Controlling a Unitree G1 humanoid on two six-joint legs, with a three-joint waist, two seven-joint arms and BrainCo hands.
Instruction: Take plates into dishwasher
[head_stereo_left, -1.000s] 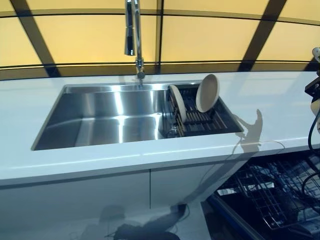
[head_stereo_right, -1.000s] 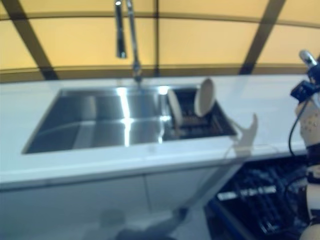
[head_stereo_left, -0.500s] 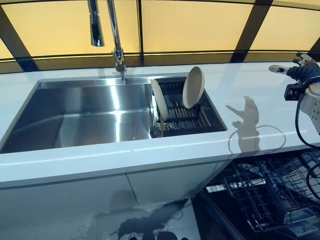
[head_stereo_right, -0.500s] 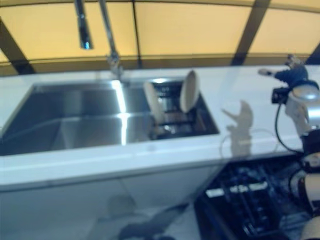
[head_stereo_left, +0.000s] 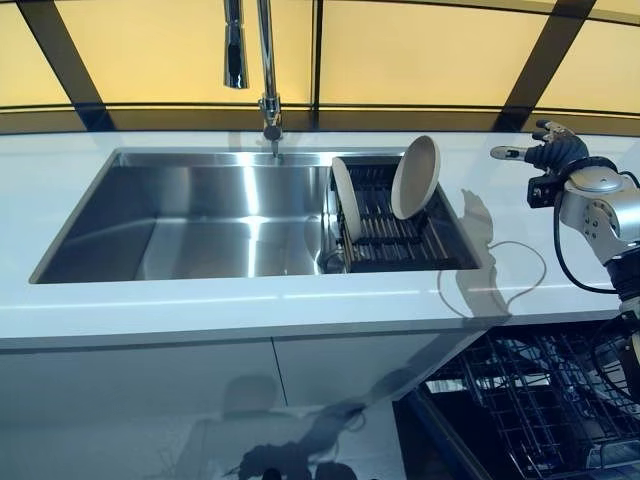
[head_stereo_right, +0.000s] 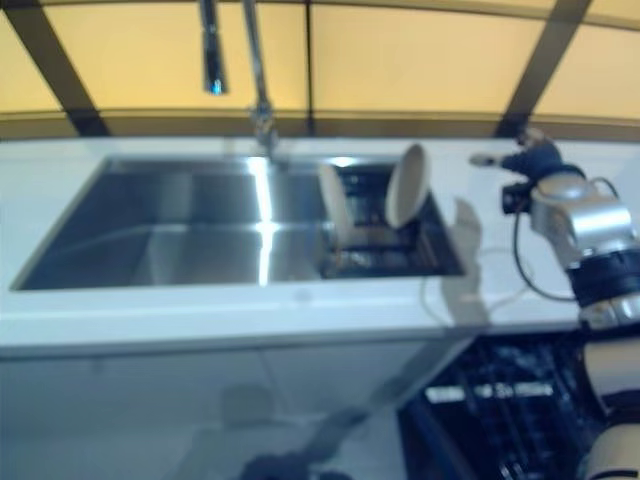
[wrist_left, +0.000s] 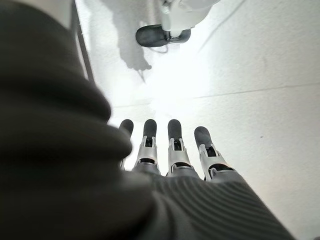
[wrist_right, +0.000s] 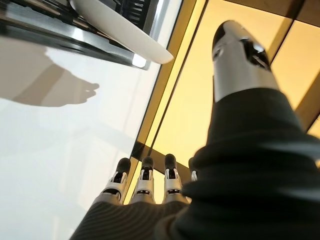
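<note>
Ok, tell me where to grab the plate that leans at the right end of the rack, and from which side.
Take the leaning plate by its upper rim, coming from the right, where the right hand hovers open over the counter. The plate stands almost on edge in the rack, so its top sticks up free; the other plate crowds its left.

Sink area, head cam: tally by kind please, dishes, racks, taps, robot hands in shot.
Cream plates: 2, one on edge at the rack's sink-side end, one leaning at its far corner
Dark drying rack in the sink: 1
Dishwasher rack, pulled out below the counter: 1
Faucet: 1
Robot hands in shot: 1, the right hand, holding nothing
Total: 6
</note>
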